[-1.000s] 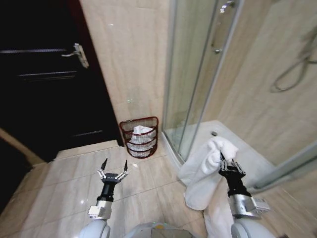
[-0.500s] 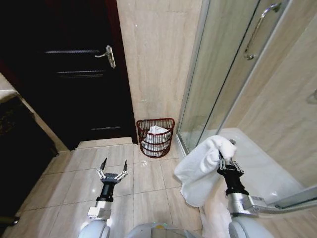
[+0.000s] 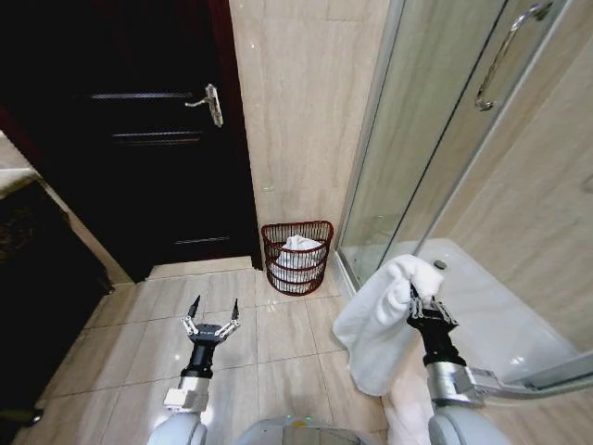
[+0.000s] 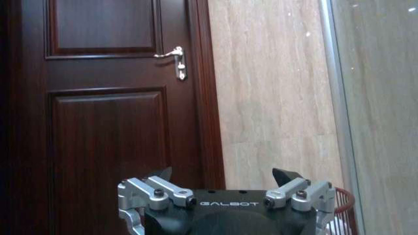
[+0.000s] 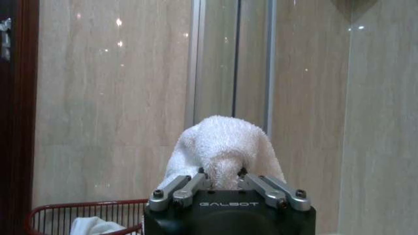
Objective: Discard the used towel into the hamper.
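The small round reddish-brown wire hamper (image 3: 296, 257) stands upright on the tiled floor against the beige wall, between the dark door and the glass shower; white cloth lies inside; the fluffy white towel (image 3: 383, 320) hangs draped, pinched in the right claw (image 3: 427, 307), well apart from it.

The head camera looks forward and down from high up, over both arms to the tiled floor (image 3: 139, 343), the dark door (image 3: 139, 139) and the hamper (image 3: 296, 257). Each wrist camera sits close behind its tool and faces level ahead. The left wrist camera shares the door (image 4: 111, 112) with the head view; the right shares the hamper (image 5: 85, 215).
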